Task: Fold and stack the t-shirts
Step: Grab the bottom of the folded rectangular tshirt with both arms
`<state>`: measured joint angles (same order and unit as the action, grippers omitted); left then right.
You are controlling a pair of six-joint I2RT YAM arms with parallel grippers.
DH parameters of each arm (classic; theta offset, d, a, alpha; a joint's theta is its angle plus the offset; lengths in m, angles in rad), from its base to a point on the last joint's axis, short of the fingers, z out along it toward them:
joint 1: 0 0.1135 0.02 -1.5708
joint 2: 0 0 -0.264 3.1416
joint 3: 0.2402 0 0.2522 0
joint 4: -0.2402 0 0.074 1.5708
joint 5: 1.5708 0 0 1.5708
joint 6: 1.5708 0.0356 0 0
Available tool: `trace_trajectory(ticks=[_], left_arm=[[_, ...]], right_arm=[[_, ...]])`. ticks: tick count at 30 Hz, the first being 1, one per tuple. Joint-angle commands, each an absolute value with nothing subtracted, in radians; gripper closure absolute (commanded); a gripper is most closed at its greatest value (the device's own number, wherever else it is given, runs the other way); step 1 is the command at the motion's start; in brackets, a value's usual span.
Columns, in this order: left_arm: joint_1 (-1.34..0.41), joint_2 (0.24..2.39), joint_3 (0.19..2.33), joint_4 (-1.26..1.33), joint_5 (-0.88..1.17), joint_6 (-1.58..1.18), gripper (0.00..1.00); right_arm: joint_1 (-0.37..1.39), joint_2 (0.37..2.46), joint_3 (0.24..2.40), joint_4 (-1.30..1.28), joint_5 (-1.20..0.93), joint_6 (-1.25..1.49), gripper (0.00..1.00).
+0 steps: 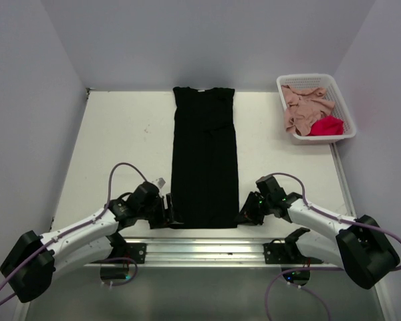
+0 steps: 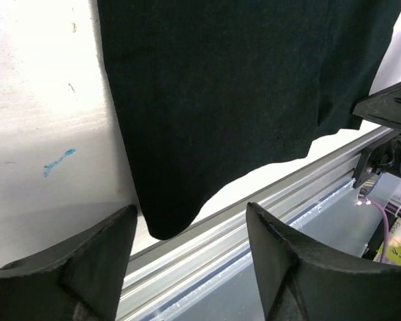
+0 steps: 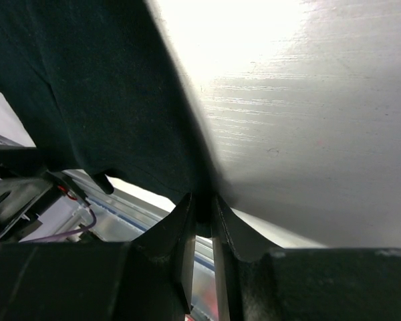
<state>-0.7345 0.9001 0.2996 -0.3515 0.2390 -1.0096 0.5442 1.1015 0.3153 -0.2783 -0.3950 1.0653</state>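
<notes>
Top: black shirt (image 1: 204,157) flat on table (image 1: 120,147), hem between left tool (image 1: 166,208) and right tool (image 1: 244,215). Left wrist: left tool (image 2: 190,224) wide, hem corner just ahead, loose. Right wrist: right tool (image 3: 202,212) narrow, nipping the other hem corner.

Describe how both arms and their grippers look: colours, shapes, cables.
Both arms look alike: the left arm and right arm have white link shells between bulky black joint housings. A thin purple cable loops along each. The left gripper and right gripper are black, with matte wedge-shaped fingers tapering to blunt tips. No markings are legible.
</notes>
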Motion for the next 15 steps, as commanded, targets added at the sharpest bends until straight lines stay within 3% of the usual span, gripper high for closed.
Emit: trace_trajectory(ticks=[1,3,6,10,15], left_arm=[[-0.739,0.957,0.267,-0.399,0.158,-0.953,0.36],[-0.739,0.976,0.262,-0.382,0.16,-0.95,0.43],[-0.739,1.005,0.253,-0.351,0.17,-0.945,0.62],[-0.741,1.006,0.255,-0.347,0.161,-0.942,1.0],[-0.741,0.977,0.271,-0.385,0.146,-0.936,1.0]], right_arm=[[0.551,1.121,0.327,-0.285,-0.376,1.049,0.82],[0.551,1.126,0.327,-0.281,-0.377,1.049,0.83],[0.551,1.118,0.327,-0.281,-0.377,1.052,0.85],[0.551,1.109,0.325,-0.284,-0.373,1.055,0.97],[0.551,1.072,0.345,-0.319,-0.371,1.042,1.0]])
